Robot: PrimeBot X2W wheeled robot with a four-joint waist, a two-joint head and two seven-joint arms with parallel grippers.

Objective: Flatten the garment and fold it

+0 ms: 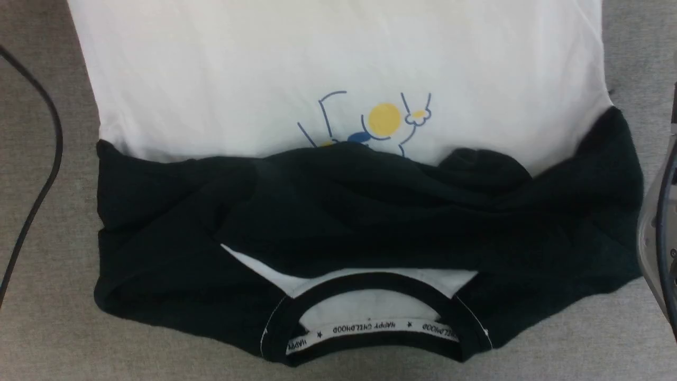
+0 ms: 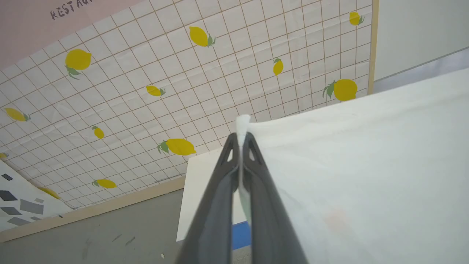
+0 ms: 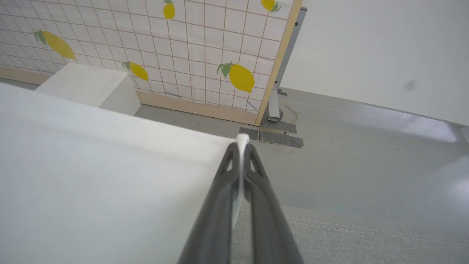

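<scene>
The garment (image 1: 338, 69) lies on the grey table, collar (image 1: 370, 328) nearest me, with both black sleeves (image 1: 338, 211) folded across the chest, half covering the yellow-and-blue print (image 1: 383, 119). In the left wrist view my left gripper (image 2: 242, 137) is shut on a pinch of the garment's white cloth (image 2: 366, 176), which spreads away to the right. In the right wrist view my right gripper (image 3: 242, 145) is likewise shut on a white corner, the garment's cloth (image 3: 91, 176) spreading to the left. Where the grips sit on the hem is out of the head view.
A black cable (image 1: 39, 159) curves over the table at the left. A pale robot part (image 1: 658, 233) stands at the right edge. Beyond the table are a lemon-patterned screen (image 2: 183, 73), a white box (image 3: 91, 88) and grey floor (image 3: 366, 146).
</scene>
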